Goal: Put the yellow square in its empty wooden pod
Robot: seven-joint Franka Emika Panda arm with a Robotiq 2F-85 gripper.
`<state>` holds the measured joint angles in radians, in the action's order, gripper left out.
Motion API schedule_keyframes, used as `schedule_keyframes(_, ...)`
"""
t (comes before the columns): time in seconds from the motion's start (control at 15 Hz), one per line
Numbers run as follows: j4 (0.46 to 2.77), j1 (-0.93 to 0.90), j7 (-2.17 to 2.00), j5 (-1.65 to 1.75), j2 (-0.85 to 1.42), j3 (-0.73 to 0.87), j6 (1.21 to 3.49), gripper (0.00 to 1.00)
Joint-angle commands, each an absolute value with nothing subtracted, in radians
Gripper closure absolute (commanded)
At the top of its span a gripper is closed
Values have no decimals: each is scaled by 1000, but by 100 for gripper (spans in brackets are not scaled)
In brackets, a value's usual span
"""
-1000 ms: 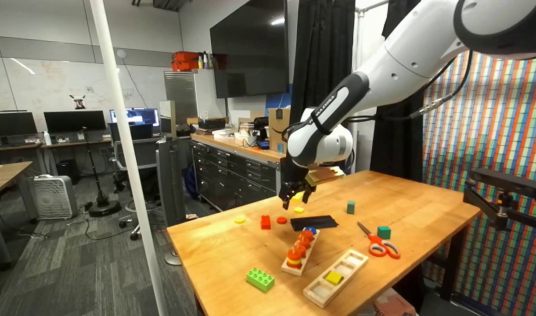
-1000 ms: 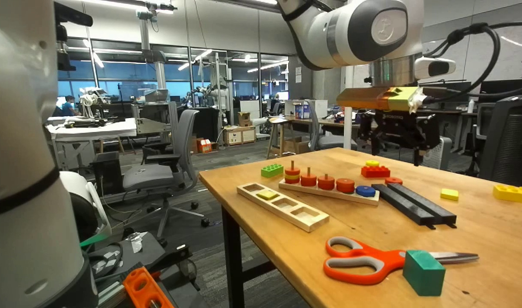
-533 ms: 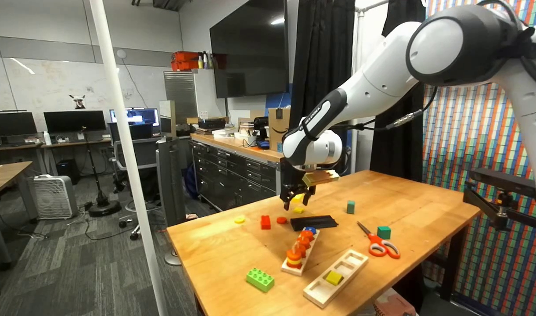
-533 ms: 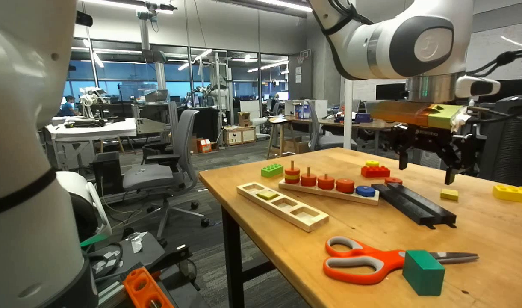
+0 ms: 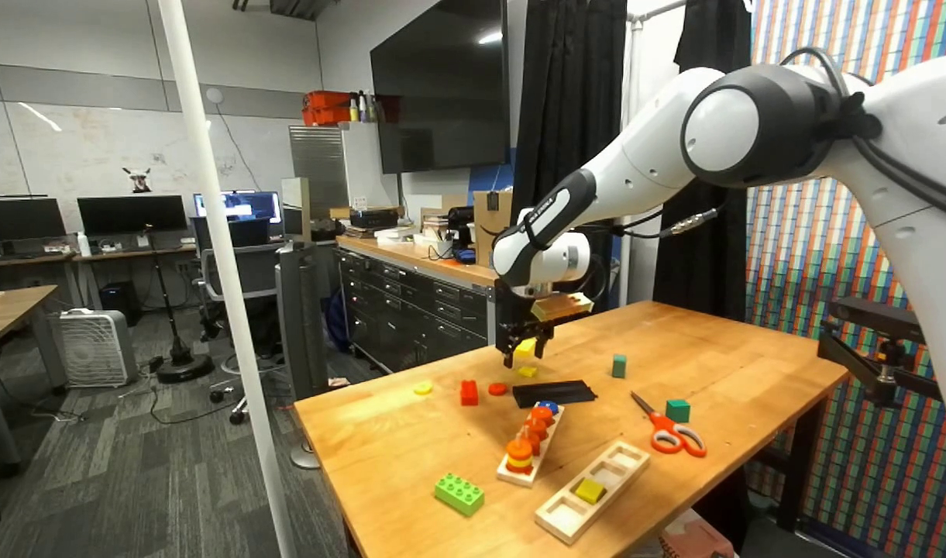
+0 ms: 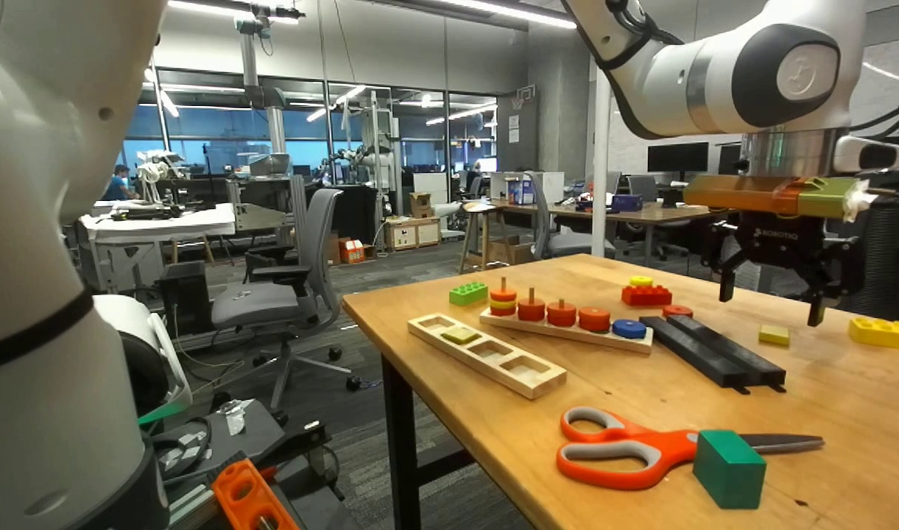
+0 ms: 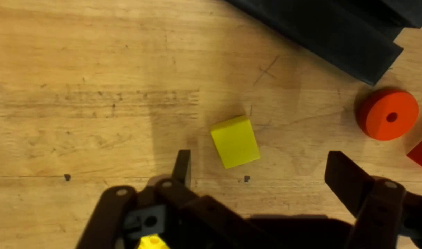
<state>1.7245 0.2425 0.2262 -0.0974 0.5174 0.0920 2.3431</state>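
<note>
Over tbl. [image 6: 626,375], gripper [image 6: 771,300] is positioned w/ jaws set wide; yellow sq. [image 7: 236,143] is supported flat on tbl.

In an exterior view: tray [image 6: 509,358] held one square [image 6: 461,336] | peg board [image 6: 567,333] lay behind tray | other square [image 6: 774,336] lay right of bars [image 6: 699,353]

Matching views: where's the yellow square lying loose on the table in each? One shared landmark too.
In an exterior view: yellow square right of centre, lower half.
In an exterior view: yellow square well right, below the middle.
In the wrist view: yellow square just right of and below centre.
Shared landmark: red disc, left of it in both exterior views, right of it in the wrist view.
</note>
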Motion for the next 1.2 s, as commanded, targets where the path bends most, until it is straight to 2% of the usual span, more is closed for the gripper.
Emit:
schedule_keyframes(0.0, 1625, 274, 324, -69, 566, 80, 2238, 0)
schedule_keyframes(1.13, 1502, 335, 615, -69, 671, 37, 2161, 0)
